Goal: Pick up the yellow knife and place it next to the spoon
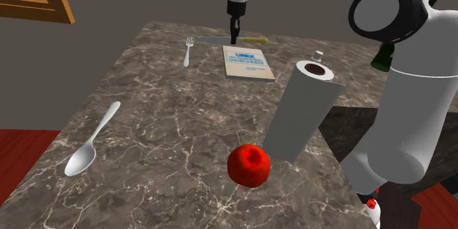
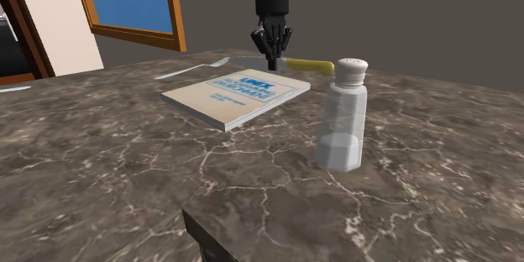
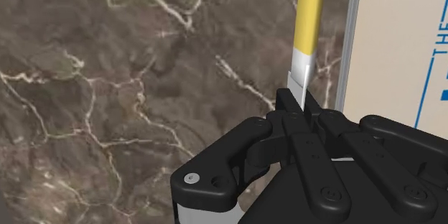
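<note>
**Tool closed on knife at far edge of tabletop**

The tool (image 1: 235, 35) is pointing straight down over the far part of the marble tabletop (image 1: 169, 132). In the wrist view its fingers (image 3: 287, 104) are pressing together on the grey blade of the knife (image 3: 310, 21), just short of the yellow handle. Whether the knife is resting on the tabletop or hanging just clear of it cannot be told.

In the shoulder view the knife (image 1: 249, 40) is lying crosswise along the far edge, handle toward that view's right. A booklet (image 1: 248, 62) is sitting just nearer than it, and a fork (image 1: 188, 50) is lying to the booklet's left. The spoon (image 1: 92, 141) is lying well apart from the knife, at the near left. An apple (image 1: 249, 165) and an upright grey roll (image 1: 304, 110) are standing at the near right.
</note>
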Controlling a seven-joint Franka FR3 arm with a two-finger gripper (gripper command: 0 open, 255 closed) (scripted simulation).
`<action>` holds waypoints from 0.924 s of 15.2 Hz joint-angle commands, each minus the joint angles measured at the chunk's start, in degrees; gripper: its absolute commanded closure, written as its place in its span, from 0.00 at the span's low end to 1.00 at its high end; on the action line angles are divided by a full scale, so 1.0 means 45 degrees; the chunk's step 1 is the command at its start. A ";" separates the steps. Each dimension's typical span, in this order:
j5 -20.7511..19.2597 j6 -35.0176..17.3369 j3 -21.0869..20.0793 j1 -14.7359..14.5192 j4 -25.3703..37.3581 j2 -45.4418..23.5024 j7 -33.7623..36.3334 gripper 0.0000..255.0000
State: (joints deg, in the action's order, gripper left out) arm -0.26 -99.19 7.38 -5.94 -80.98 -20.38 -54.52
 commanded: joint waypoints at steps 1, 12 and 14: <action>0.0000 0.0000 0.0000 0.0000 -0.0001 -0.0001 0.0000 1.00; 0.0026 0.1635 0.0012 0.0050 0.1829 -0.0193 -0.0062 1.00; 0.0038 0.2028 0.0015 0.0067 0.2314 -0.0286 -0.0079 1.00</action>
State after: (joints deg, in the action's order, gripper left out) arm -0.09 -90.89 7.45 -5.65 -71.35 -21.66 -54.85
